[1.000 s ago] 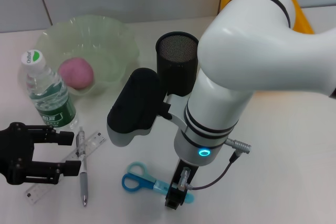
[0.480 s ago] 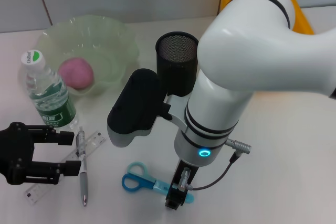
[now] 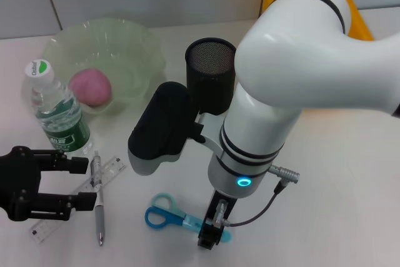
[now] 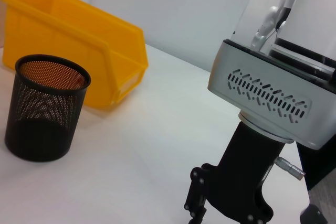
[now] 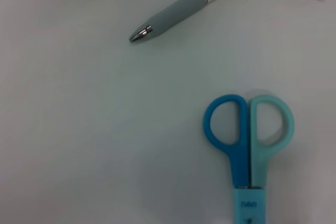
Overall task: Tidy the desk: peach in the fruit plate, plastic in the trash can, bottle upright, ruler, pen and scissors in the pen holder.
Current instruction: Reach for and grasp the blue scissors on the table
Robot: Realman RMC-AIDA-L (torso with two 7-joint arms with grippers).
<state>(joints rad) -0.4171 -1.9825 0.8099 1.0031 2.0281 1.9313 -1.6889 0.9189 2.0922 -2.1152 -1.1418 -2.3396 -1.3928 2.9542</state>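
Two-tone blue plastic-handled scissors (image 5: 249,150); black wire-mesh cylindrical pen holder (image 4: 44,107); yellow plastic bin (image 4: 79,40); pink round peach (image 3: 90,86).

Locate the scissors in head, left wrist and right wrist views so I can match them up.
Head view: scissors near the bottom centre, blade end under the right pincer.
Left wrist view: not in it; only the pen holder, yellow bin and right arm show.
Right wrist view: scissors at lower right, handles up.
Shared landmark: the pen beside the scissors, in the head and right wrist views.
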